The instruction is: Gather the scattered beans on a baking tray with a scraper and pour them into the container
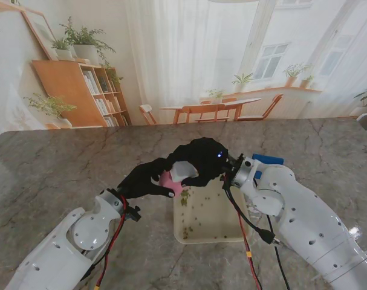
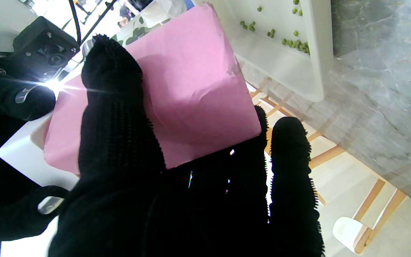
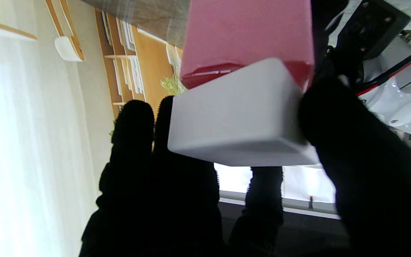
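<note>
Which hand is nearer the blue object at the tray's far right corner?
Right. The right hand is just left of the blue object; the left hand is farther left, holding the pink container.

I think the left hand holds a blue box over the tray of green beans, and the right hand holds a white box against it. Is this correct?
One detail is wrong: the box in the left hand is pink, as the left wrist view shows. The rest holds: the right hand holds the white box against it, over the tray of green beans.

The left hand [image 2: 177, 192], black-gloved, grips a pink box [image 2: 191, 89], one finger [image 2: 114, 107] lying across its flat face. Beyond it sits the white baking tray [image 2: 280, 67] with green beans [image 2: 294, 43] scattered inside, resting on the marbled tabletop [image 2: 387, 89].
</note>
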Controlling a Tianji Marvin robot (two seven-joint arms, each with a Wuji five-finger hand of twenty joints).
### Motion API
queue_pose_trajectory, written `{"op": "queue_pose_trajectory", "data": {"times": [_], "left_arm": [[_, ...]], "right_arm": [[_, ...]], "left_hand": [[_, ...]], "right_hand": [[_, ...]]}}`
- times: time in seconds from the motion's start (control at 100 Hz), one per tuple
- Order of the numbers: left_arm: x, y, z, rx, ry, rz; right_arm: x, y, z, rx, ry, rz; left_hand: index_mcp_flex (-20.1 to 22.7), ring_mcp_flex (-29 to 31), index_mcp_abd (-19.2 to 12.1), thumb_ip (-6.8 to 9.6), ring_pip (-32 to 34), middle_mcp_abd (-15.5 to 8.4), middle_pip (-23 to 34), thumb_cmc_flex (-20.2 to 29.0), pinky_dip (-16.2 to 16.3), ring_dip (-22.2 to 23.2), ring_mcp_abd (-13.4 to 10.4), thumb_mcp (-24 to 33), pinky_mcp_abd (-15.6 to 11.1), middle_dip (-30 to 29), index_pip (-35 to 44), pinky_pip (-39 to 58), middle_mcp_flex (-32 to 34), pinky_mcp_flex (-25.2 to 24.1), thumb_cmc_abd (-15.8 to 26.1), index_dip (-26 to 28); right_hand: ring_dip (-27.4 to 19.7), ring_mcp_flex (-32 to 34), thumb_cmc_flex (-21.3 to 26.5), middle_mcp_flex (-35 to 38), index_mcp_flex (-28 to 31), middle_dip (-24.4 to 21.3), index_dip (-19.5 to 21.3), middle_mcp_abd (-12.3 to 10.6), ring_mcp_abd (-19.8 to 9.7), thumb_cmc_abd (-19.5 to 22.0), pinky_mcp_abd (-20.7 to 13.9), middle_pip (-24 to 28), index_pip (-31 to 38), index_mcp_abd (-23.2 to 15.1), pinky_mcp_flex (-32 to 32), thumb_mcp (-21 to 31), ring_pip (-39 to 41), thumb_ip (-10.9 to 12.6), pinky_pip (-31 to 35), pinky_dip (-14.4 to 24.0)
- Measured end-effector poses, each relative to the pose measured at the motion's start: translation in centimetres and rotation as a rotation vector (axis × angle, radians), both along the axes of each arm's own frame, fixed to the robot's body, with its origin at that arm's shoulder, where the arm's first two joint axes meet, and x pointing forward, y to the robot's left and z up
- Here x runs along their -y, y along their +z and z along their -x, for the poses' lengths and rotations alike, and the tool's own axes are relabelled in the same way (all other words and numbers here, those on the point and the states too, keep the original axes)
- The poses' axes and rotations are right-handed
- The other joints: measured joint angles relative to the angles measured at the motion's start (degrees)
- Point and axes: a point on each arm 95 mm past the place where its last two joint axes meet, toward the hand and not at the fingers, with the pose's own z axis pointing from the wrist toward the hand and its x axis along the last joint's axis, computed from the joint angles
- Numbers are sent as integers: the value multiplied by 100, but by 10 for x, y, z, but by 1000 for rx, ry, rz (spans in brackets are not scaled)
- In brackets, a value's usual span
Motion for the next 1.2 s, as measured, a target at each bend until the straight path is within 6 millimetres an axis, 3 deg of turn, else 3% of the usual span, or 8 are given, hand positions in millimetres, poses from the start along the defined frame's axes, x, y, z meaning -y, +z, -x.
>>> {"op": "queue_pose_trajectory", "data": {"times": [0.11, 0.21, 0.29, 0.54, 0.61, 0.7, 0.97, 1.2], "left_arm": [[-1, 1, 0, 3, 5, 3], [-1, 2, 0, 3, 9, 2], [-1, 2, 0, 0, 10, -4], [-2, -1, 0, -5, 14, -28], [-2, -1, 0, -5, 14, -33], [-2, -1, 0, 0, 15, -40], [-4, -2, 1, 1, 21, -38], [-5, -2, 1, 0, 25, -36]], "right_arm": [[0, 1, 0, 29, 19, 5], [1, 1, 1, 26, 19, 35], [4, 5, 3, 22, 16, 36], [7, 13, 8, -139, -166, -128], [4, 12, 11, -229, -277, -79], [-3, 9, 15, -317, -333, -73], [-19, -1, 20, -339, -380, 9], [-25, 5, 20, -258, -367, 59]], "left_hand": [[0, 2, 0, 0, 0, -9, 0, -1, 1, 0, 0, 0, 0, 0, 27, 0, 0, 1, -11, 0], [-1, 66, 1, 0, 10, -11, 0, -37, 2, 0, 0, 0, 1, 0, 62, 0, 53, 1, -11, 0], [-1, 68, 0, 0, 11, -11, 0, -37, 2, 0, 0, 0, 1, 0, 64, 0, 60, 1, -11, 0], [-1, 69, 1, 0, 12, -11, 0, -37, 2, 21, 0, 0, 2, 0, 65, -1, 62, 5, -11, 0], [-1, 70, 1, 0, 12, -11, 0, -37, 2, 22, 0, 0, 2, 0, 65, -1, 62, 6, -11, 0], [-1, 70, 1, 0, 12, -11, 0, -37, 2, 23, 0, 0, 2, 0, 65, -1, 62, 7, -11, 0], [-1, 70, 1, 0, 13, -11, 0, -37, 3, 34, 0, 0, 2, 0, 66, -1, 62, 9, -11, 0], [-1, 71, 8, 0, 71, -4, 0, -37, 4, 73, 0, 0, 2, 53, 66, -1, 87, 10, 0, -11]], "right_hand": [[-170, -244, 3, -253, -72, -237, -340, -40, -5, 52, 60, -140, -8, -78, -594, 370, -239, -24, -351, -172], [-398, -1231, -495, -1140, -499, -558, -620, -291, -102, 598, 504, -10, -702, 240, -1828, 956, -126, 677, -566, -149], [-483, -2030, -1300, -1707, -698, -693, -635, -400, 203, 1050, 822, 70, -1253, 820, -2695, 1028, -132, 863, -591, 56], [-510, -3039, -2248, -2482, -894, -760, 62, 457, 1042, 3255, 1383, -738, -3262, 2168, -3681, -1761, -502, 1153, -681, 123], [-179, -2712, -2035, -2511, -954, -736, 348, 725, 1194, 4080, 1550, -1040, -3734, 2407, -3374, -2977, -544, 1366, -639, 504], [268, -2335, -1770, -2254, -800, -532, 483, 917, 1288, 4455, 1714, -1243, -3922, 2542, -2881, -3617, -186, 1455, -216, 1234], [1582, -1816, -1827, -2106, -799, 230, 775, 1270, 1464, 4233, 1796, -1387, -3895, 2700, -1606, -3502, 1867, 1457, 1118, 2644], [1522, -827, -539, -1177, 99, 1309, 1436, 785, 536, 2820, 718, -17, -3012, 2454, -103, -2956, 2809, 1625, 1538, 2336]]}}
